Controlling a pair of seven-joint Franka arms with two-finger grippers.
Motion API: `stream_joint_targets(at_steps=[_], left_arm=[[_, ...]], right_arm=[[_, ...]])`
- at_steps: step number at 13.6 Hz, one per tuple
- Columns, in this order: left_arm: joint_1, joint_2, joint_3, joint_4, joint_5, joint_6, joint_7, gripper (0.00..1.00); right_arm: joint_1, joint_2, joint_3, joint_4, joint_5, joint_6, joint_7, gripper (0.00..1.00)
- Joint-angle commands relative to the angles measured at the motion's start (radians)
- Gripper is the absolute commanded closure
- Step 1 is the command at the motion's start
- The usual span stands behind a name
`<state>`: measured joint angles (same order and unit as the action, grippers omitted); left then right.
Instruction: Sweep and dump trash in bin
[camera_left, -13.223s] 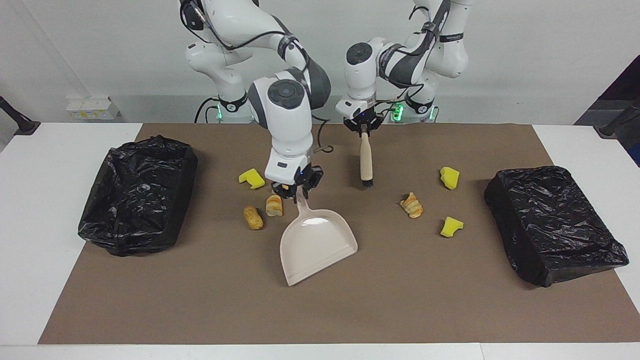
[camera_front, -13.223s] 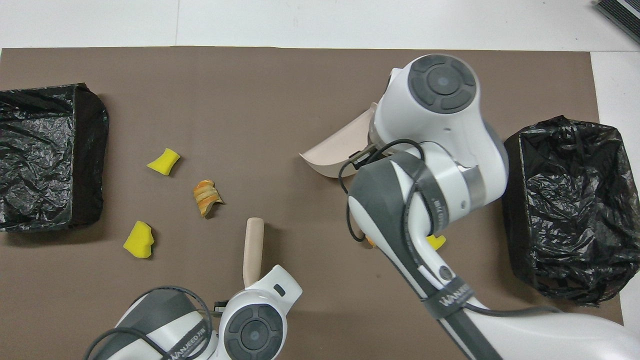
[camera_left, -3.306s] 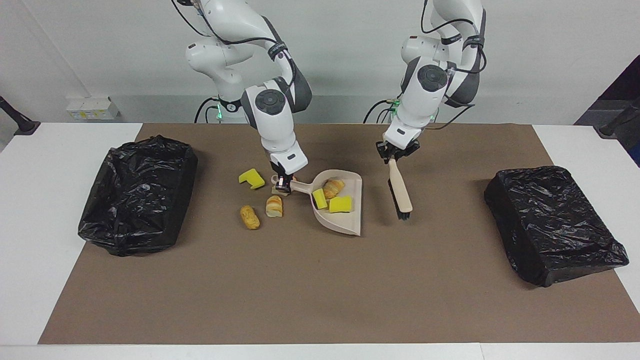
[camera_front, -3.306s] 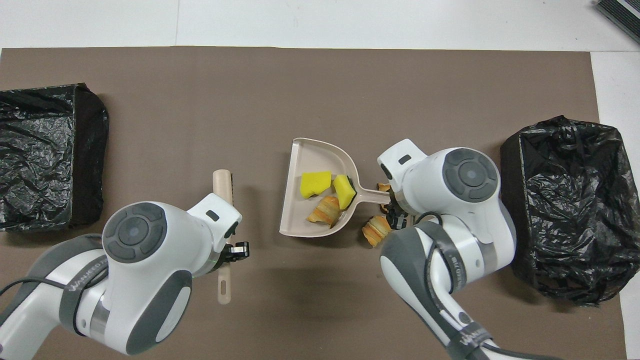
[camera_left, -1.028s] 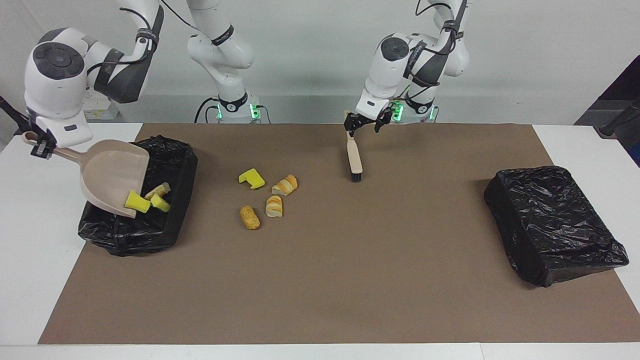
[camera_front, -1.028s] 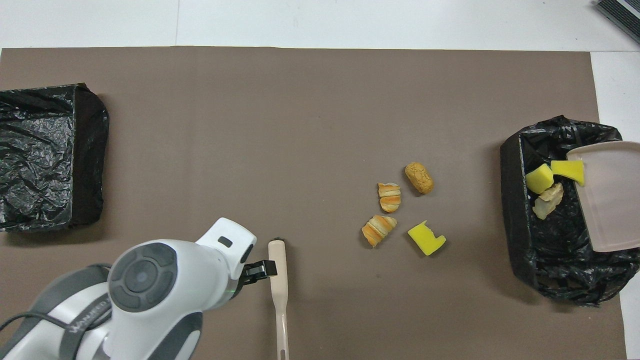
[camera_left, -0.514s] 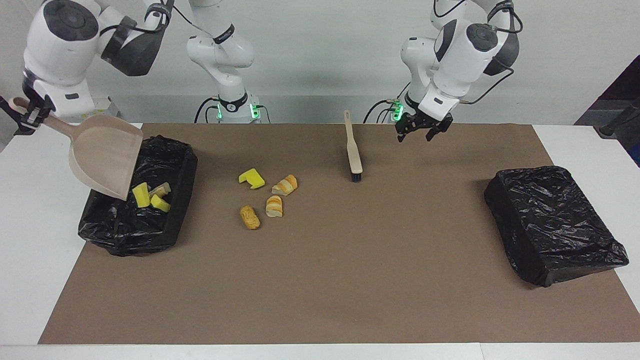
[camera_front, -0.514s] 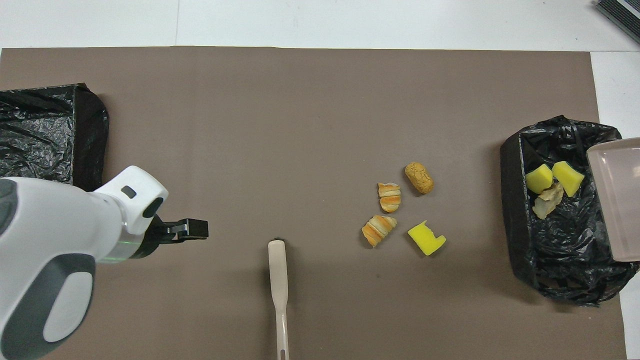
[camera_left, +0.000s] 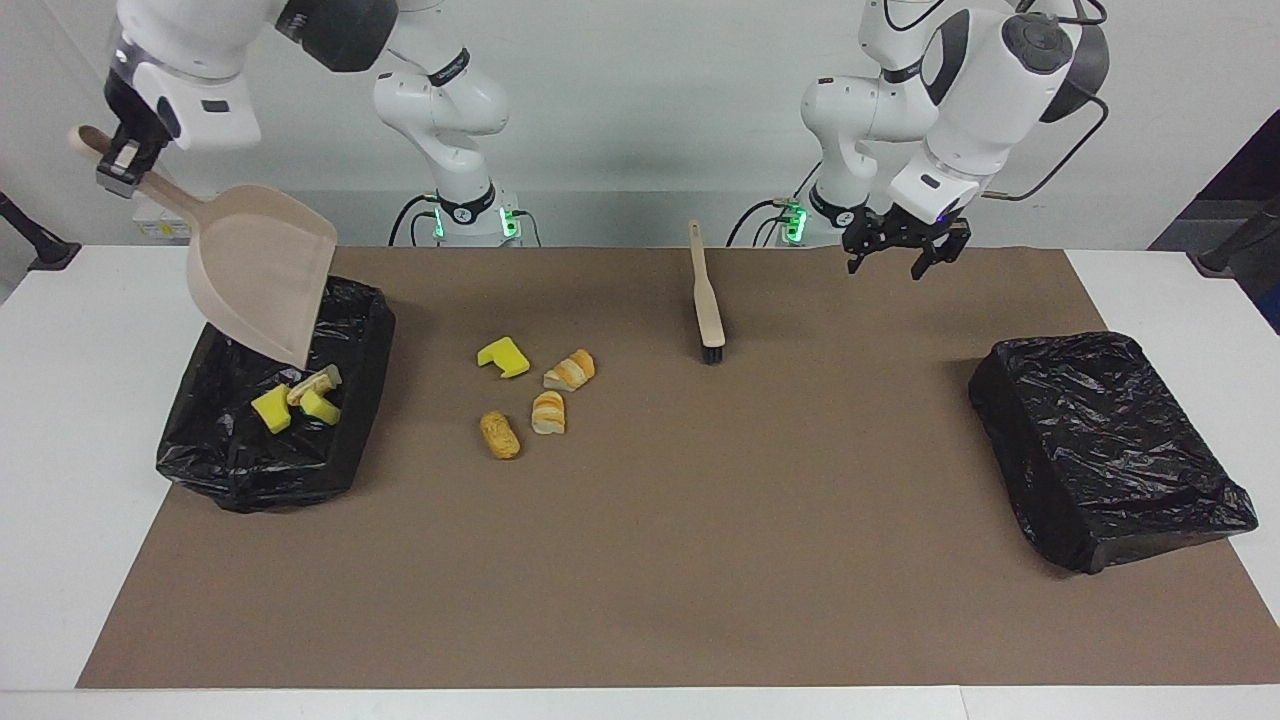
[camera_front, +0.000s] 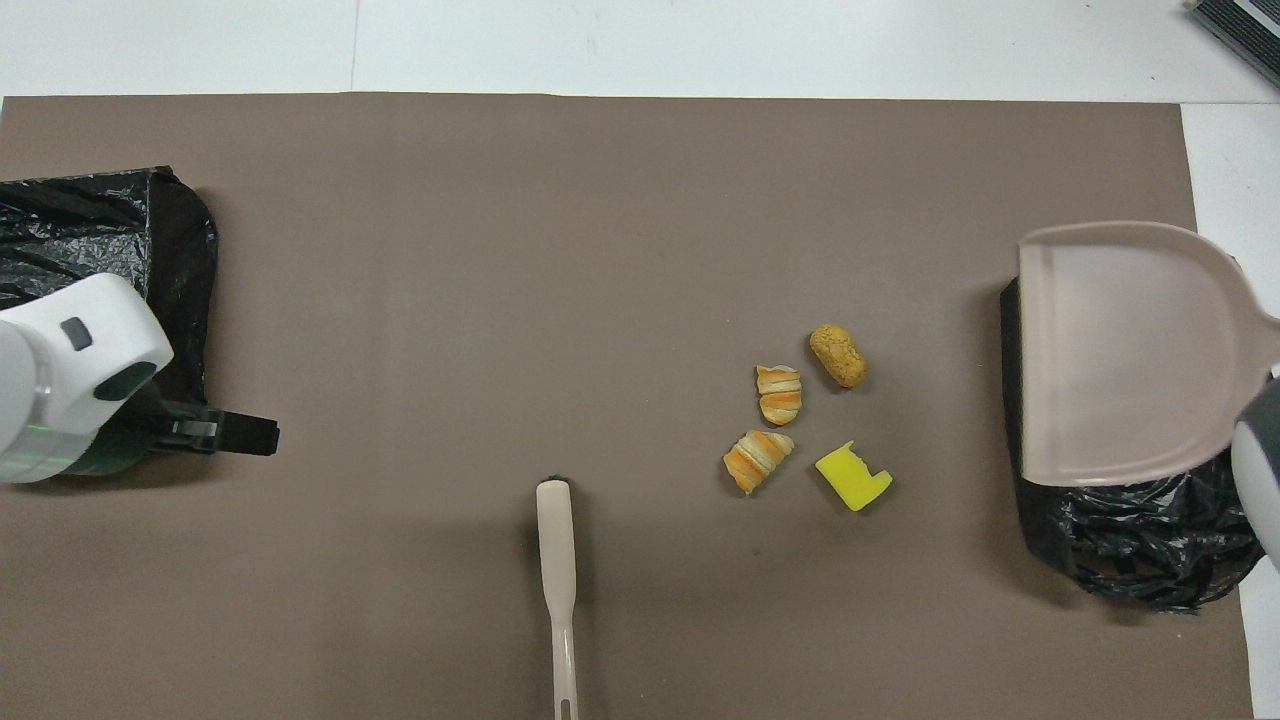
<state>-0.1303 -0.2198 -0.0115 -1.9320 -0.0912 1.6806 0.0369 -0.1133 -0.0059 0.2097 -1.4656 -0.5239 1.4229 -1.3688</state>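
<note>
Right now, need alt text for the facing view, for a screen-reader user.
The right gripper holds a beige dustpan tilted over a black-lined bin holding three dumped pieces. Four more trash pieces lie on the brown mat, a brush lies nearer the robots, and the open left gripper hangs empty over the mat.

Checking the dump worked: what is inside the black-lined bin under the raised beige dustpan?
In the black-lined bin, two yellow sponge chunks and a pale pastry bit show. The beige dustpan, held by the right gripper, hides them from overhead.
</note>
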Motion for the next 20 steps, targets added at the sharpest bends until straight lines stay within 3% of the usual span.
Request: stream_joint_targets(at_steps=[1,5,8,10,14,17,20], left_arm=[[0.038,0.054,-0.015,0.134,0.036,-0.099,0.021,0.00],[0.096,0.174,-0.013,0.339,0.085,-0.203,0.122,0.00],[0.129,0.191,-0.015,0.357,0.073,-0.188,0.118,0.00],[0.127,0.195,-0.015,0.358,0.074,-0.170,0.118,0.00],[0.129,0.256,-0.015,0.408,0.091,-0.150,0.118,0.00],[0.127,0.293,-0.015,0.444,0.099,-0.139,0.120,0.00],[0.127,0.316,-0.015,0.444,0.085,-0.110,0.118,0.00]], right_arm=[[-0.010,0.021,0.005,0.008,0.177,0.085,0.251,1.00],[0.125,0.137,0.022,-0.002,0.251,0.192,0.817,1.00],[0.263,0.266,0.022,0.010,0.289,0.293,1.241,1.00],[0.338,0.337,0.022,0.010,0.391,0.400,1.469,1.00],[0.458,0.440,0.023,0.018,0.516,0.577,1.693,1.00],[0.538,0.542,0.022,0.027,0.528,0.672,1.844,1.00],[0.552,0.558,0.022,0.018,0.528,0.682,1.886,1.00]])
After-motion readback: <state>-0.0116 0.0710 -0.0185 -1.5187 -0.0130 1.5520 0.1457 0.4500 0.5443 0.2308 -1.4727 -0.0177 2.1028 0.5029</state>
